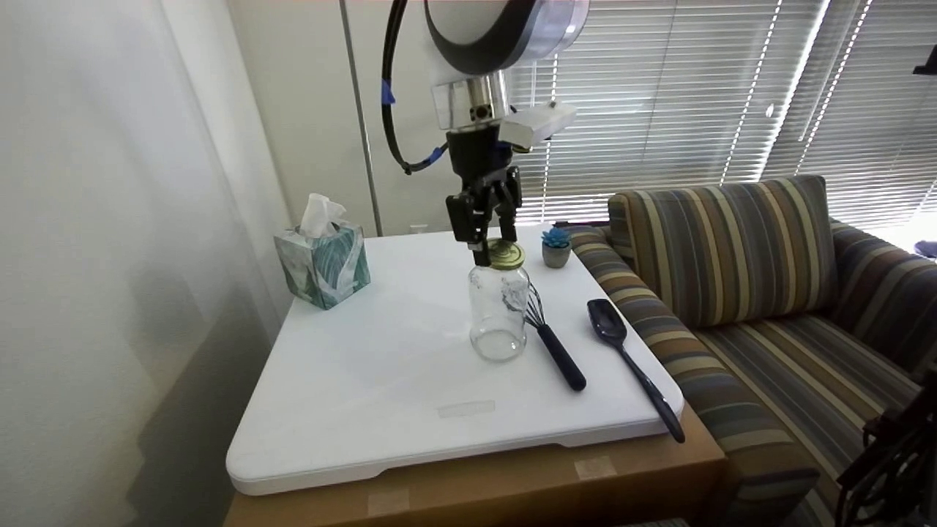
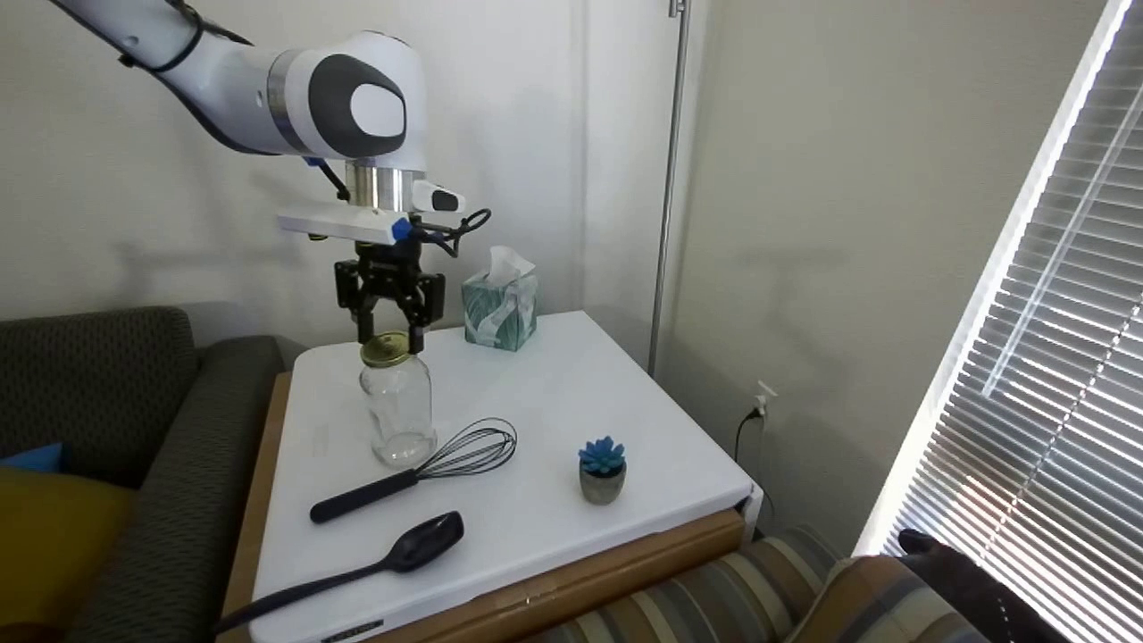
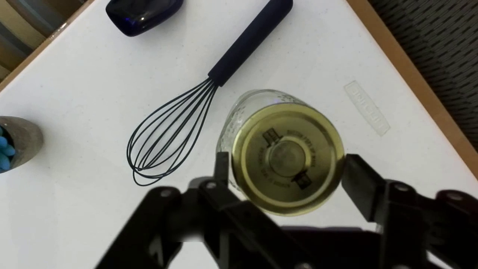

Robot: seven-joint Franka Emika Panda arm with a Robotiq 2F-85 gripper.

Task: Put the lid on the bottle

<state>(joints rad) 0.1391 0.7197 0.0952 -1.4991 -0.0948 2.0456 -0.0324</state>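
Note:
The lid [image 3: 286,194], a gold-green disc with a darker centre, lies over the mouth of the clear glass bottle [image 1: 498,315]. The bottle [image 2: 399,406] stands upright on a white tabletop in both exterior views; whether the lid [image 1: 507,253] is fully seated cannot be made out. My gripper [image 2: 390,338] points straight down, its fingers on either side of the lid. In the wrist view a narrow gap shows between the left finger [image 3: 222,166] and the lid's rim. The right finger [image 3: 360,183] stands very close to the opposite rim, perhaps touching it.
A whisk [image 2: 384,493] lies close beside the bottle, with a black spoon [image 2: 429,541] farther out. A small potted plant [image 1: 556,254] and a teal tissue box [image 1: 329,267] stand on the white tabletop [image 1: 351,410]. A striped armchair [image 1: 717,256] adjoins the table.

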